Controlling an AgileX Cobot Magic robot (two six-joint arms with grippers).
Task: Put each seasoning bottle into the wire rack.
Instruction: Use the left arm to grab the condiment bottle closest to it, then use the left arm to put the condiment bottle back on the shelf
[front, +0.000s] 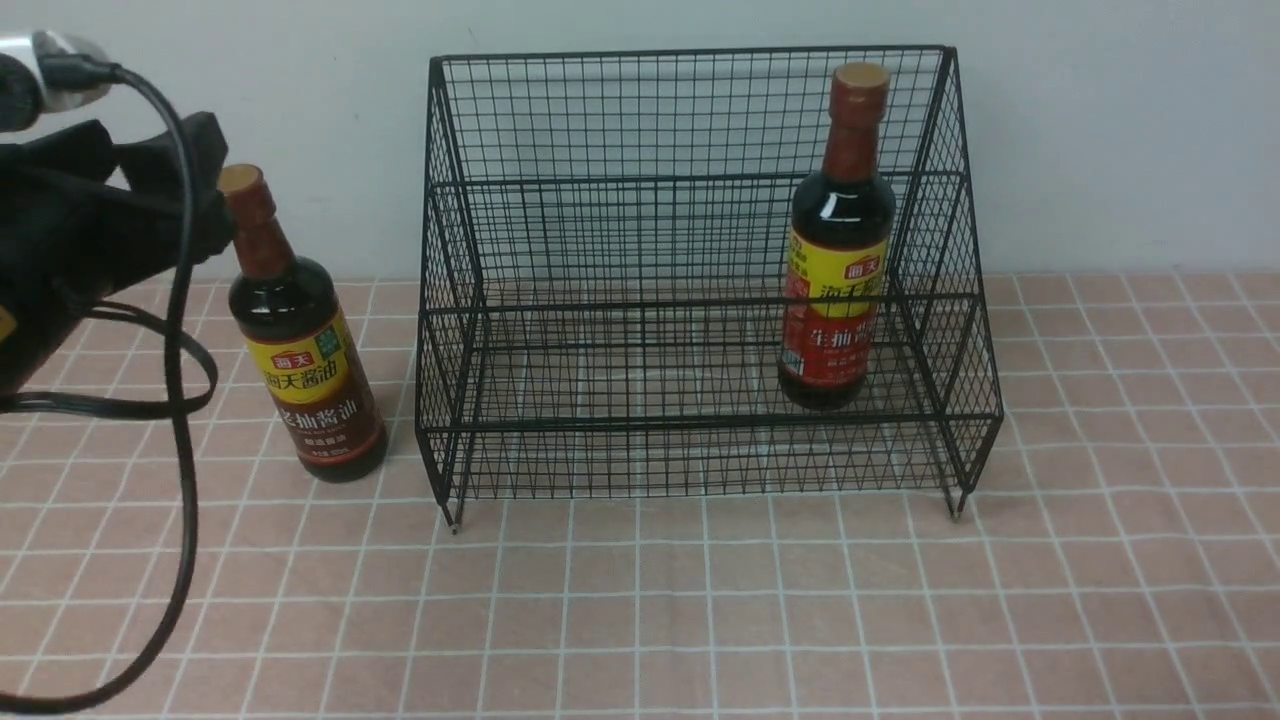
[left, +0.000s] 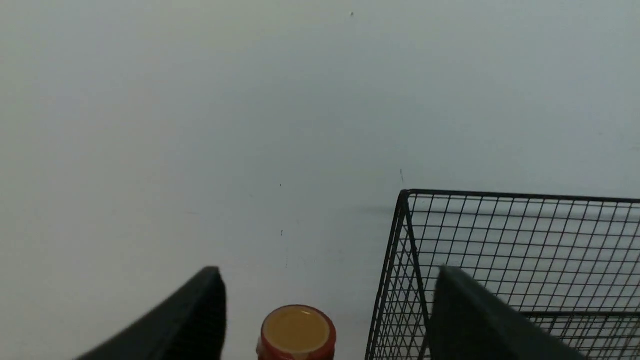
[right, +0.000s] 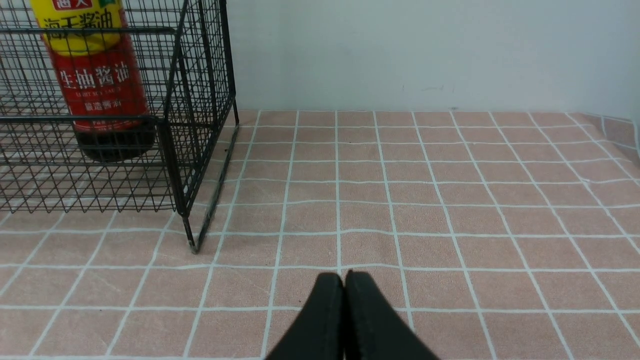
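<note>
Brown-label bottle (front: 305, 350) beside wire rack (front: 690, 52), cap (left: 296, 330) between left end effector's (left: 328, 272) wide-apart fingers (left: 200, 310), seemingly untouched.

Two seasoning bottles (front: 305, 350) (front: 838, 290), one wire rack (front: 700, 120), two end effectors (left: 330, 272) (right: 344, 275), one cable (front: 183, 400).

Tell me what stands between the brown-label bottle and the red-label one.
Front view: only the wire rack, namely its left mesh wall and a bare stretch of its shelf.
</note>
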